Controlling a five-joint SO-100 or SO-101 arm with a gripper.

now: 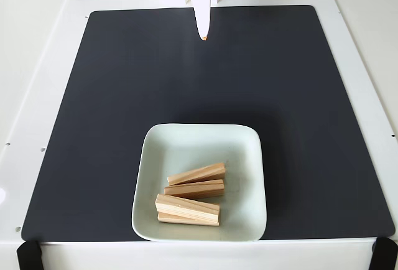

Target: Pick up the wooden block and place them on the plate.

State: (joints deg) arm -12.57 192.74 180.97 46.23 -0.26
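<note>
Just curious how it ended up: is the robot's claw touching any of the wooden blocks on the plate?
Apart. The fixed view shows the gripper at the mat's far edge, with bare black mat between it and the wooden blocks lying in the plate.

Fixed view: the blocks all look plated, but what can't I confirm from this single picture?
- Gripper: the top edge cuts off the arm; the fingers read as one white wedge, so open or shut is unclear.
- Wooden blocks on the plate: the front bar lies over another, hiding most of it.
- End digits: too small to read.
</note>
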